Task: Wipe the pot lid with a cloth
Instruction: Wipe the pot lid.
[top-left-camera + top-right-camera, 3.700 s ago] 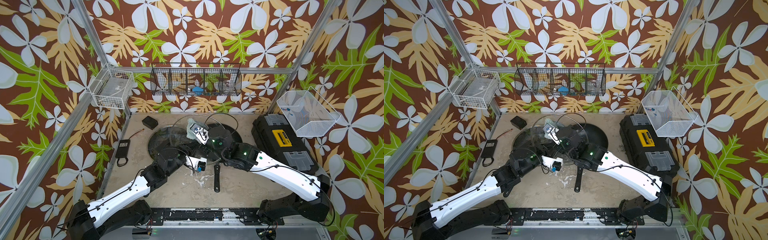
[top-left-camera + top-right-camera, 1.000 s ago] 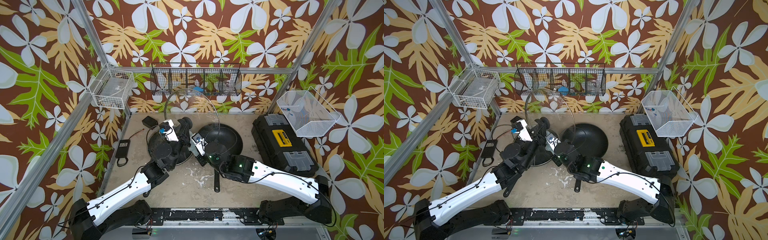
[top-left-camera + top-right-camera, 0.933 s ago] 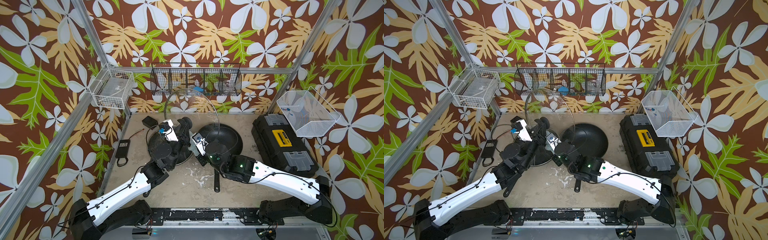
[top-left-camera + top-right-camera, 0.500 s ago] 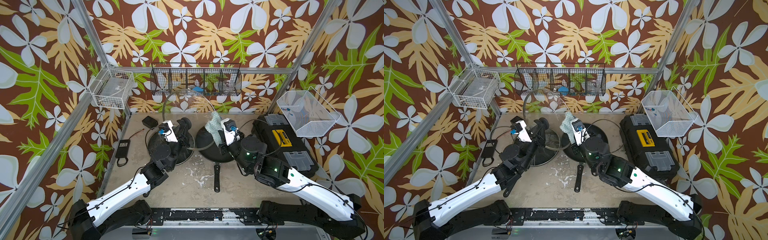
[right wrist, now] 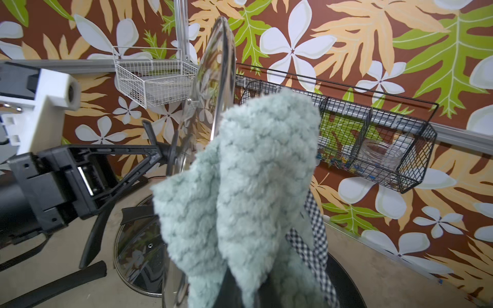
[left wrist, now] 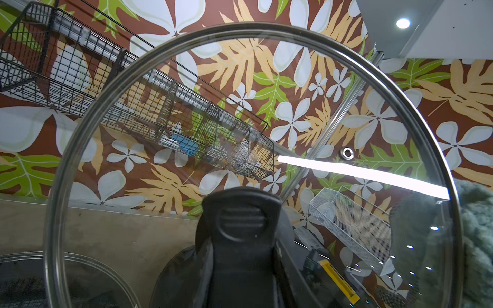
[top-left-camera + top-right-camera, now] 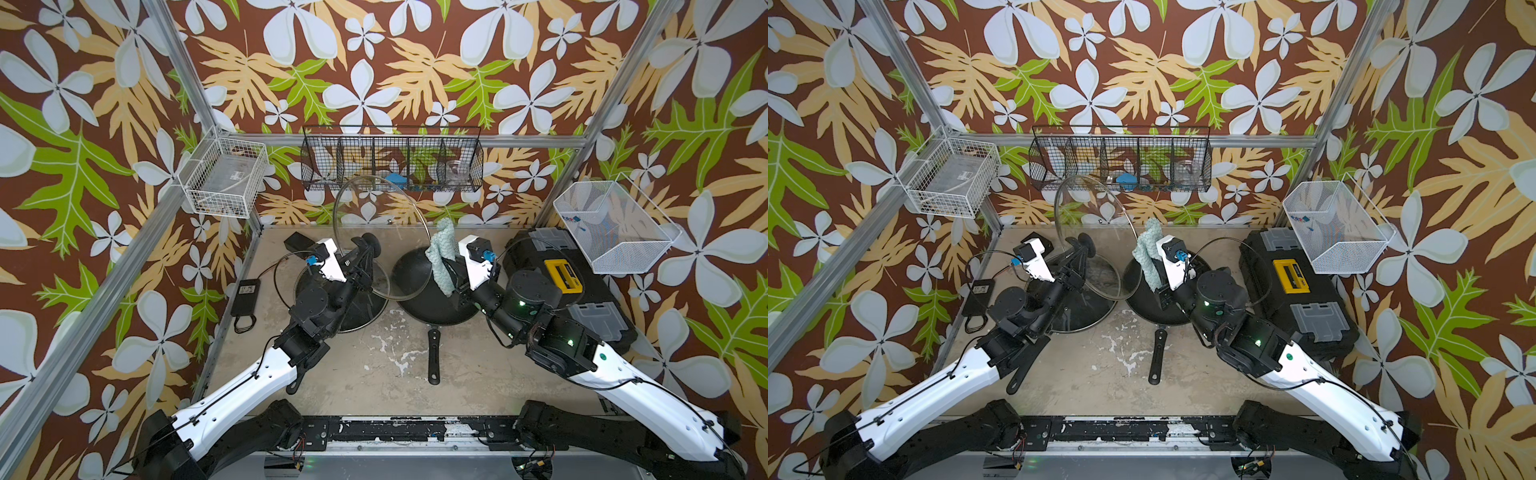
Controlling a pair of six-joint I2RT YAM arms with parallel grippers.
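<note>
Above the table (image 7: 374, 376), left gripper (image 7: 362, 254) clamps the upright pot lid (image 7: 376, 208) by its knob (image 7: 372, 244); right gripper (image 7: 455, 270) clamps the cloth (image 7: 441, 249) beside the lid's rim.

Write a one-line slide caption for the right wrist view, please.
The teal cloth is held up next to the edge-on glass lid, which the left tool grips by its knob.

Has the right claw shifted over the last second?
Yes. The right claw, shut on the pale teal nubby cloth, went from the rim of the black frying pan to over its middle, toward the black toolbox.
</note>
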